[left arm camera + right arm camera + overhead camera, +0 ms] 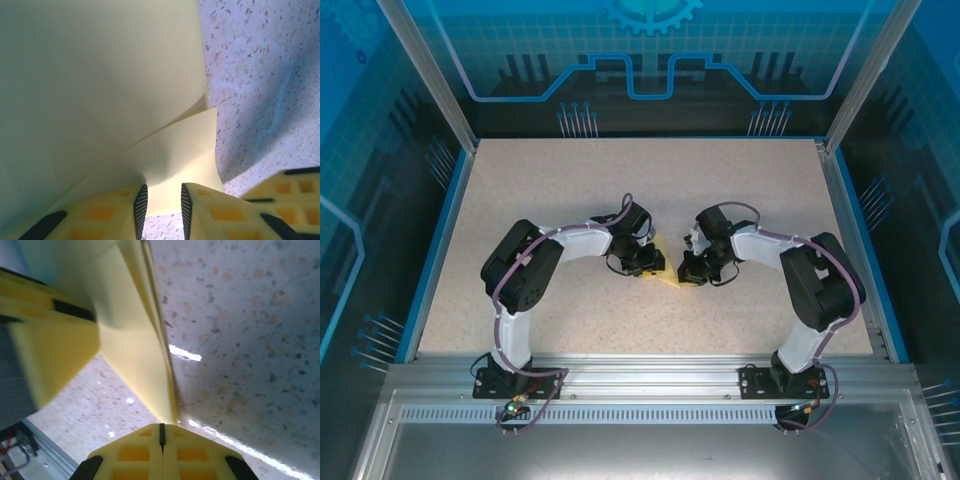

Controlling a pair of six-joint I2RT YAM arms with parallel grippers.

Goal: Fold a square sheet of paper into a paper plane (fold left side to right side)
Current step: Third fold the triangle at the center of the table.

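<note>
The square sheet of paper [666, 276] is pale yellow, folded and partly raised off the table between my two grippers. In the left wrist view the paper [100, 90] stands close in curved layers. Its lower edge dips into the gap of my left gripper [162, 206], whose jaws stand apart and open. My left gripper [645, 262] sits just left of the sheet. My right gripper [161, 429] is shut, its tip touching the narrow end of the paper [132, 350]. Whether that end is pinched cannot be told. My right gripper [692, 268] is on the sheet's right.
The speckled beige table [620, 180] has blue rails at its left and right sides and an aluminium frame along the near edge [640, 370]. The right gripper's fingers [285, 192] show at the lower right of the left wrist view.
</note>
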